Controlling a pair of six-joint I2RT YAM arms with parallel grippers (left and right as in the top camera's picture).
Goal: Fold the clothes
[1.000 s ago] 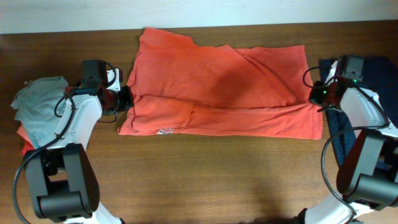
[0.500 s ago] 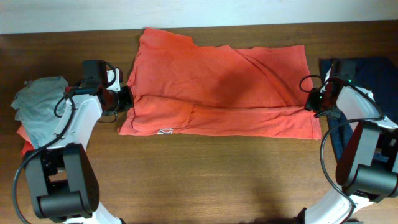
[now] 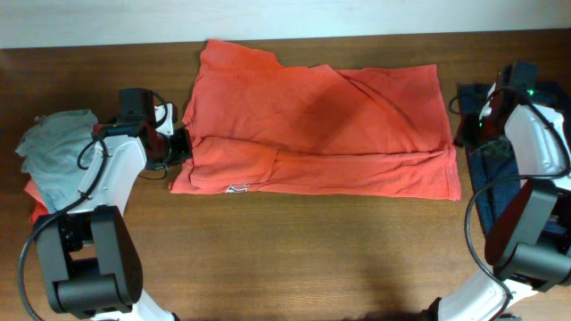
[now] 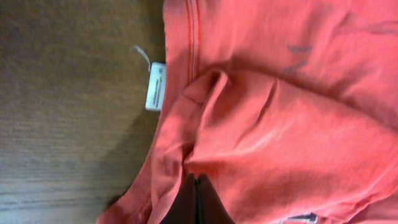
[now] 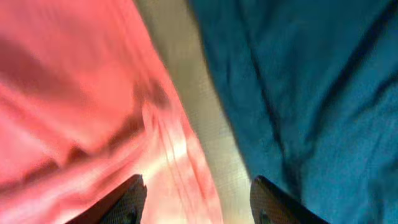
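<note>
The clothes' orange-red T-shirt [image 3: 312, 125] lies partly folded across the middle of the table. My left gripper [image 3: 181, 143] is at its left edge, shut, with the shirt fabric [image 4: 280, 124] bunched at the fingertips [image 4: 196, 182]; a white label [image 4: 154, 86] sticks out beside the hem. My right gripper [image 3: 466, 132] hovers just off the shirt's right edge, open [image 5: 196, 183] and holding nothing. Below it are the shirt's hem [image 5: 74, 93], a strip of table and a navy garment [image 5: 311, 81].
A grey garment [image 3: 58, 152] lies heaped at the far left over a salmon one [image 3: 36, 198]. The navy garment [image 3: 546, 96] lies at the right edge under the right arm. Bare wooden table [image 3: 303, 250] runs along the front.
My right gripper has opened, let go of the shirt's right edge and drawn back to the right, towards the navy garment. The left gripper has stayed where it was.
</note>
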